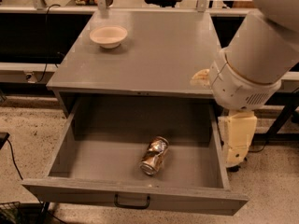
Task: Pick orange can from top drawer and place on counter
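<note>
There is one orange can (154,155) in the one open top drawer (187,197), which has one dark handle (132,201). One cream bowl (108,35) sits on the one counter (159,55). One arm (252,64) carries one gripper (237,158), hanging just outside the drawer's side wall.

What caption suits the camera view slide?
Dented can lies in open drawer; gripper hangs outside beside it; bowl sits on counter.

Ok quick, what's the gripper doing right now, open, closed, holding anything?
Gripper: cannot tell open or closed; it hangs beside the top drawer, outside its wall, apart from the orange can lying inside.
</note>
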### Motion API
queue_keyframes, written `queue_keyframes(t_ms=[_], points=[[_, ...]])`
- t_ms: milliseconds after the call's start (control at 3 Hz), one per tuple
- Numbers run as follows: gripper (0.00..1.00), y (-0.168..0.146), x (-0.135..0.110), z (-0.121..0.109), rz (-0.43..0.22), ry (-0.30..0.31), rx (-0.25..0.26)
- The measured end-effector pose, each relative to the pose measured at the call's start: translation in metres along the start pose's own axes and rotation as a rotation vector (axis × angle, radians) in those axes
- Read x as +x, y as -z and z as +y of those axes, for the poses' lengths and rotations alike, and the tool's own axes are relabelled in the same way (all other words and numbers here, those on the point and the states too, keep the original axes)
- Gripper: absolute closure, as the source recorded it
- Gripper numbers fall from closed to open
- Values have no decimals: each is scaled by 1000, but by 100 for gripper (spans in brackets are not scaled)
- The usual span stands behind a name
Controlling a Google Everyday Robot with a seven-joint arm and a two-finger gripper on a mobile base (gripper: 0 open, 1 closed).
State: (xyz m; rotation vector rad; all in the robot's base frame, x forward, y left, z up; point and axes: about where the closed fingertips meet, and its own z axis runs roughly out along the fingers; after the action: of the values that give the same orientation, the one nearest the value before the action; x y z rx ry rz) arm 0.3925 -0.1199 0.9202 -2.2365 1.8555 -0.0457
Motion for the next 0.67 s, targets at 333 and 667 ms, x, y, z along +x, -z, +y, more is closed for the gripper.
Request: queue_keyframes(t_ms=[333, 667], points=[[0, -2, 0, 0, 0, 12, 1], [0, -22, -4, -3, 4, 169, 9]])
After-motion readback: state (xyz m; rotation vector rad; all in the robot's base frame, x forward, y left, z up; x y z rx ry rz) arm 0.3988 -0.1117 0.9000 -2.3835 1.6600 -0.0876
